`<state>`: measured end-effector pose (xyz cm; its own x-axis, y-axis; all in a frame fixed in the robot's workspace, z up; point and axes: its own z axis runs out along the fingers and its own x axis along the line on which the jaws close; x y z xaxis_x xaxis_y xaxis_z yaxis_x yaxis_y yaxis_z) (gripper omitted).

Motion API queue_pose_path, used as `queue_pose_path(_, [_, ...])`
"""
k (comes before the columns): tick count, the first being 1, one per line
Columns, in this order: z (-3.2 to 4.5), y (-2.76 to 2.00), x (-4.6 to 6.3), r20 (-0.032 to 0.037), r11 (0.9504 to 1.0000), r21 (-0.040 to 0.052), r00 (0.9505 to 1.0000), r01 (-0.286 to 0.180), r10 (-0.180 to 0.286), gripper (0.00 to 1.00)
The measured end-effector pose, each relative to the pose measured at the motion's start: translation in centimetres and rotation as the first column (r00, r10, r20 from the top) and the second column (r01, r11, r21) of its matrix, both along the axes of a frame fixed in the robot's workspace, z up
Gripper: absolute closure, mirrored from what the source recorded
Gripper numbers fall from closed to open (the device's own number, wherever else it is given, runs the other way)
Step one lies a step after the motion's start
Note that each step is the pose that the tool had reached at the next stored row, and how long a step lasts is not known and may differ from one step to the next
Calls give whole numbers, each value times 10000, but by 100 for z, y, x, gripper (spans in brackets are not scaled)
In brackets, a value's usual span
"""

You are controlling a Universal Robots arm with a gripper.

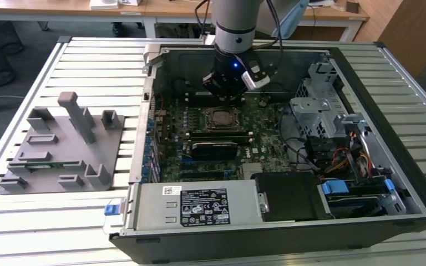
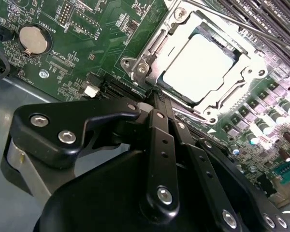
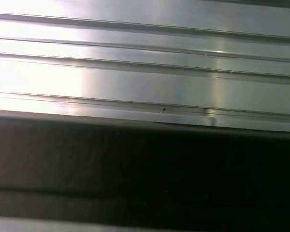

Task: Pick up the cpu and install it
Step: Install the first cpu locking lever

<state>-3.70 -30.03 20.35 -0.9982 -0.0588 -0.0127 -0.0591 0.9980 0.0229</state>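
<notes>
cpu [image 2: 198, 67] edges under the socket frame [image 2: 241, 77], fingers [image 2: 157, 104] tips hidden behind linkage

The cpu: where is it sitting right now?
The cpu lies in the metal-rimmed socket frame on the green motherboard, mid-case in the exterior view, just ahead of the gripper in the second wrist view.

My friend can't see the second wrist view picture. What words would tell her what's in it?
A shiny silver cpu sits inside its metal socket frame on a green motherboard. The robot's black gripper is in front, just beside the socket. A round coin battery sits on the board.
</notes>
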Motion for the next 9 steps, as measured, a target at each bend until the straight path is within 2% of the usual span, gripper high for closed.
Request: queue_pose_path(9, [-54, 0, 15, -4, 10000, -3, 10000, 1, -1, 89])
